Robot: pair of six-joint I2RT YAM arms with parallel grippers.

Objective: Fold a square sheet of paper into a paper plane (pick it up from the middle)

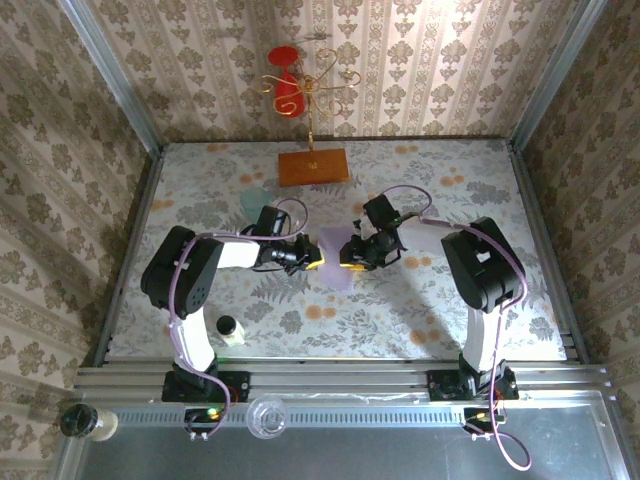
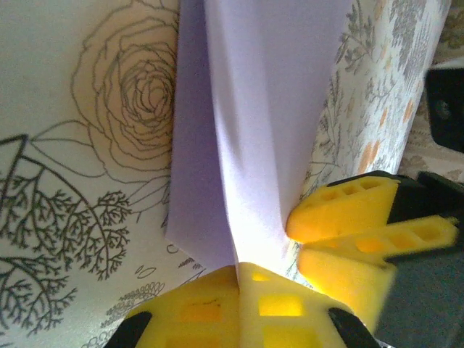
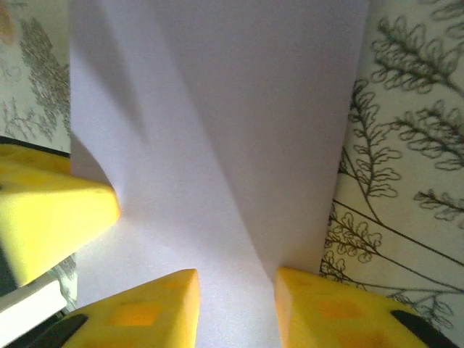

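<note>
The pale lilac square sheet of paper (image 1: pixel 337 243) lies mid-table between both arms, raised into a lengthwise ridge. My left gripper (image 1: pixel 317 258) is shut on the sheet's (image 2: pixel 261 109) left edge. The paper enters the closed seam of its yellow jaws (image 2: pixel 239 272). My right gripper (image 1: pixel 348 257) meets it from the right and stands open. Its two yellow fingers straddle the crease of the sheet (image 3: pixel 217 138), with a gap (image 3: pixel 235 293) between them and paper showing through. The right gripper's fingers (image 2: pixel 355 206) show beside the left jaws. A left finger (image 3: pixel 58 217) touches the paper's left side.
An orange-brown wooden board (image 1: pixel 313 166) lies at the back centre, with a gold wire stand (image 1: pixel 312 95) behind it. A pale teal cup (image 1: pixel 254 199) stands left of the left wrist. A small bottle (image 1: pixel 228 329) sits near the left base. Patterned walls close three sides.
</note>
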